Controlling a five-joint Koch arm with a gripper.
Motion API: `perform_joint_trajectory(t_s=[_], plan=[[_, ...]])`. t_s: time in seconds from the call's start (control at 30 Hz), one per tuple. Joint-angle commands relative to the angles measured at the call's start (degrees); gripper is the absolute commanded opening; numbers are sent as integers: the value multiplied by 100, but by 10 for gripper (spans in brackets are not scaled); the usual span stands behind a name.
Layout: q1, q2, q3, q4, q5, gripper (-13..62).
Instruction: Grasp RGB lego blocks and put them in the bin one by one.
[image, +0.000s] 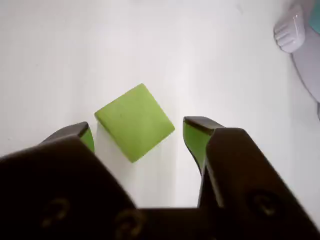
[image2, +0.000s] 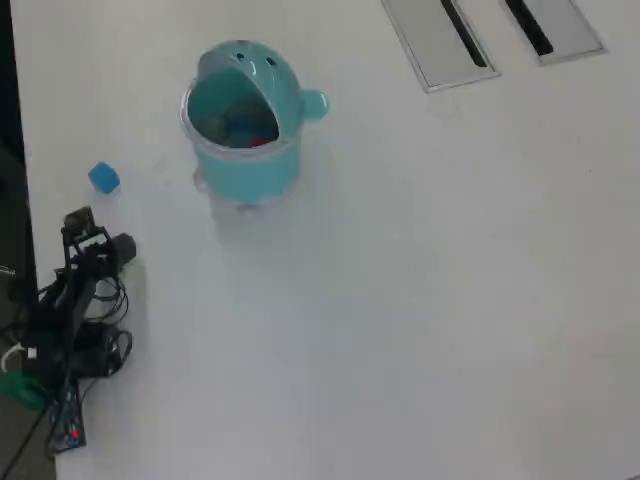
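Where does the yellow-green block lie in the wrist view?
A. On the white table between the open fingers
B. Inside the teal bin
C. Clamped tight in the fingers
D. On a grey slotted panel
A: in the wrist view the yellow-green block sits on the white table, with a gap to each of the gripper's fingers.

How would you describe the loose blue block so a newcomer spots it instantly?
In the overhead view, find the teal whale-shaped bin near the top of the white table. Left of it, just above the black arm, lies the blue block. It is tiny, cube-like and deeper blue than the far bigger bin.
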Motion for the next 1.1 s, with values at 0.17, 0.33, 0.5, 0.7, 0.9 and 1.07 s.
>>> perform_joint_trajectory(t_s=[0.17,0.33,0.5,0.7,0.9,1.07], plan=[[-35,-422,-53,-668,-53,322],[-35,-668,-53,-747,18,308],[-35,-896,0,-1020,167,287],[-44,-949,26,-1187,501,195],[-62,-738,0,-1178,765,123],[-88,-413,-53,-1099,844,116]])
